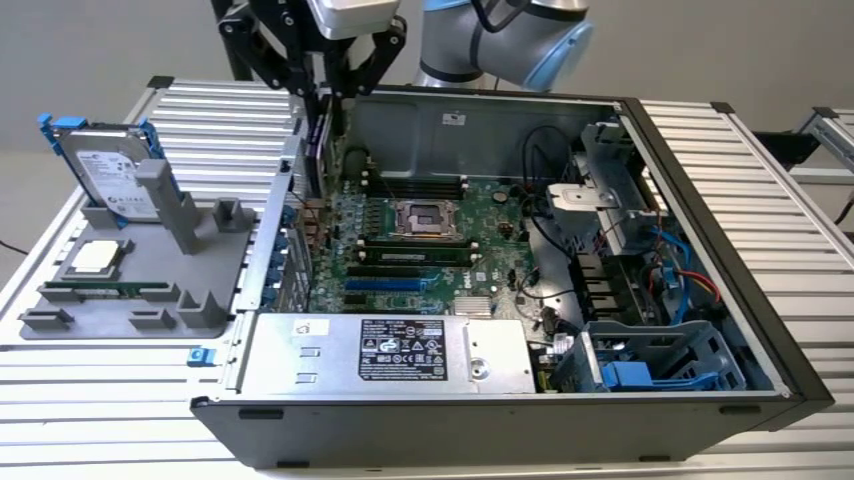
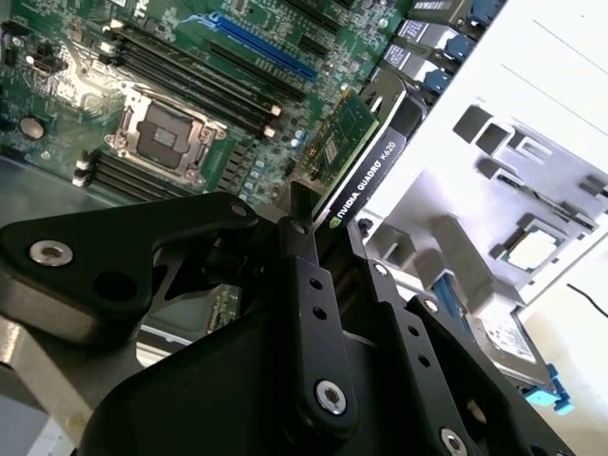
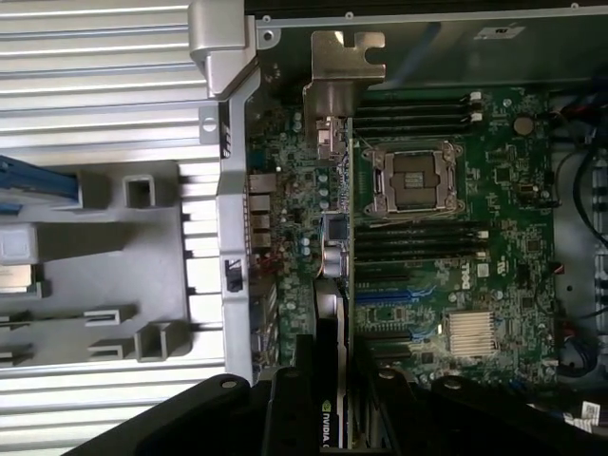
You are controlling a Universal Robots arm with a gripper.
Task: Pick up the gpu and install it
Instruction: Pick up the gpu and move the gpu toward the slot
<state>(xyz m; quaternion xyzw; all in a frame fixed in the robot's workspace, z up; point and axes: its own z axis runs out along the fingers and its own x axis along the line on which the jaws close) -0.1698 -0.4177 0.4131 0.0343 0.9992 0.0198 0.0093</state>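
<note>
Your gripper is clamped on the gpu, one finger on each face of the card. In the second wrist view the black fingers grip its upper edge, and the gpu hangs below the gripper with the green board face turned toward the CPU socket and the black shroud facing away from it. The card is held on edge over the motherboard, along the side farthest from the drive bays, at the wall of the computer case. In the first wrist view you see the gpu edge-on, running from the gripper out to its silver end bracket, which sits near the case corner. It lies at right angles to the memory slots, beside the motherboard's blue expansion slots. Its lower edge does not touch the motherboard. Beyond that case wall, on the exterior view's left of the motherboard, a grey fixture holds a hard drive standing upright in a blue frame.
</note>
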